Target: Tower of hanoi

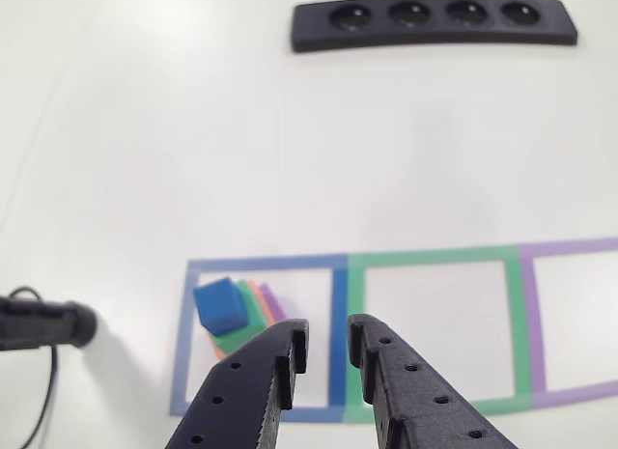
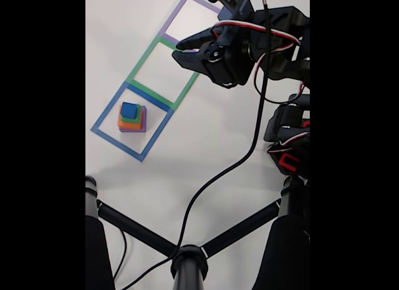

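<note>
I judge this to be the very start of the puzzle: all the blocks sit as one stack (image 2: pixel 131 116) inside the blue square (image 2: pixel 103 115), with the blue cube (image 1: pixel 220 305) on top, then green, orange and purple layers beneath it. The green square (image 1: pixel 430 259) and purple square (image 1: pixel 575 246) next to the blue one hold nothing.

My end effector (image 1: pixel 327 356) is partly open, with a narrow gap between the jaws, and holds nothing. In the other view it hangs over the tape border between the blue square and the green one, with the stack just to its left and slightly beyond the tips. In the fixed view it sits well above the tabletop (image 2: pixel 206 153), nearer the green square than the stack.

The next move, as I see it, calls for swinging toward the stack, opening wider than the blue cube, descending straight so only that top piece is pinched, and leaving the lower layers undisturbed.
</note>
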Robot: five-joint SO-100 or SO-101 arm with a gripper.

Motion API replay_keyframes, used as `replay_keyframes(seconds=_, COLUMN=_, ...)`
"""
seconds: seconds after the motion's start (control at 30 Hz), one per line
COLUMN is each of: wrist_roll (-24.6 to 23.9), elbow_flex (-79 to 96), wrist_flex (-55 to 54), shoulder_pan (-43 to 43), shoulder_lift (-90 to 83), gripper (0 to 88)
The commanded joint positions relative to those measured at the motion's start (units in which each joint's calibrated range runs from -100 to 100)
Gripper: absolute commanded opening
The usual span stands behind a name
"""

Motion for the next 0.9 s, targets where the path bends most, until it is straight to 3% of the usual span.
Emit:
replay_keyframes(seconds=0.0, wrist_roll=-6.3, elbow_flex=5.0, wrist_flex=-1.7, shoulder_pan=2.1, shoulder_lift=-6.9, gripper=0.0)
replay_keyframes(seconds=0.1, wrist_roll=-14.7, elbow_flex=10.7, wrist_flex=-2.5, shoulder_pan=2.8, shoulder_lift=-11.6, gripper=0.0)
replay_keyframes(seconds=0.2, wrist_roll=-29.8, elbow_flex=15.1, wrist_flex=-3.3, shoulder_pan=2.8, shoulder_lift=-16.0, gripper=0.0)
replay_keyframes(seconds=0.23, wrist_roll=-43.4, elbow_flex=17.0, wrist_flex=-4.7, shoulder_pan=2.8, shoulder_lift=-17.5, gripper=0.0)
replay_keyframes(seconds=0.27, wrist_roll=-49.7, elbow_flex=18.0, wrist_flex=-5.2, shoulder_pan=2.7, shoulder_lift=-18.7, gripper=0.0)
replay_keyframes(seconds=0.33, wrist_roll=-68.8, elbow_flex=20.4, wrist_flex=-5.3, shoulder_pan=3.3, shoulder_lift=-21.1, gripper=0.0)
replay_keyframes(seconds=0.5, wrist_roll=-101.0, elbow_flex=26.8, wrist_flex=-2.9, shoulder_pan=5.9, shoulder_lift=-28.0, gripper=0.0)
replay_keyframes(seconds=0.63, wrist_roll=-122.1, elbow_flex=29.8, wrist_flex=1.6, shoulder_pan=7.8, shoulder_lift=-31.1, gripper=0.0)
replay_keyframes(seconds=0.77, wrist_roll=-139.9, elbow_flex=34.4, wrist_flex=4.7, shoulder_pan=9.8, shoulder_lift=-35.5, gripper=0.0)
replay_keyframes(seconds=0.87, wrist_roll=-150.0, elbow_flex=37.8, wrist_flex=7.5, shoulder_pan=12.1, shoulder_lift=-38.2, gripper=0.0)
